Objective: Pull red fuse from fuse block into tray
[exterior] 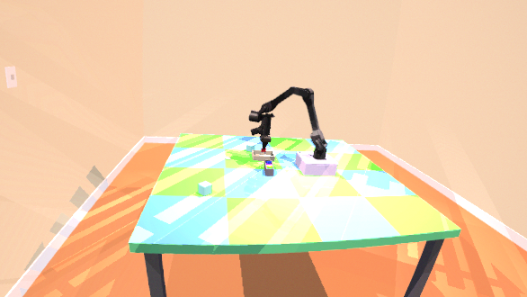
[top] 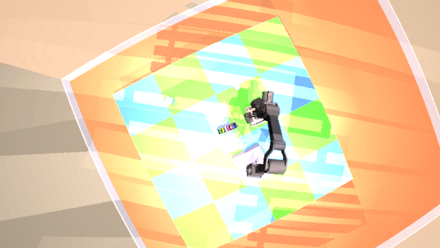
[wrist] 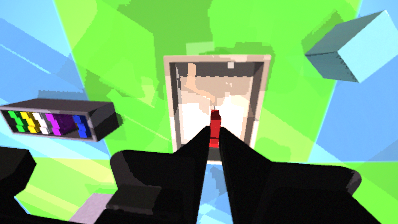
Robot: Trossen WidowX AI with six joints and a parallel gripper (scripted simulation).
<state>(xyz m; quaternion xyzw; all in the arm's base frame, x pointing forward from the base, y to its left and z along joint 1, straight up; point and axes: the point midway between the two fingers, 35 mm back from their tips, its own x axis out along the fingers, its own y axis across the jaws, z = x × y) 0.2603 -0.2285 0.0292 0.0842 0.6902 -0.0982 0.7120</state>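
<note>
The red fuse (wrist: pixel 215 125) (exterior: pixel 263 150) is upright between the fingertips of my gripper (wrist: pixel 214 130) (exterior: pixel 263 148), which is shut on it. In the wrist view the fuse is over the inside of the beige tray (wrist: pixel 215 58) (exterior: pixel 263 157) (top: pixel 257 122). Its lower end shows; I cannot tell whether it touches the tray floor. The dark fuse block (wrist: pixel 105 121) (exterior: pixel 269 172) (top: pixel 227 128) stands apart, left of the tray in the wrist view. It holds several other fuses, among them green (wrist: pixel 16 121), yellow (wrist: pixel 30 122), white (wrist: pixel 43 123), magenta (wrist: pixel 56 124) and blue (wrist: pixel 81 126), with a gap before the blue one.
A pale blue cube (wrist: pixel 367 47) (exterior: pixel 250 148) stands beyond the tray's right side in the wrist view. Another cube (top: pixel 170 101) (exterior: pixel 205 188) stands far from the block. The arm's base is on a pale box (exterior: pixel 317 166) (top: pixel 244 155). The arm reaches over the table from there.
</note>
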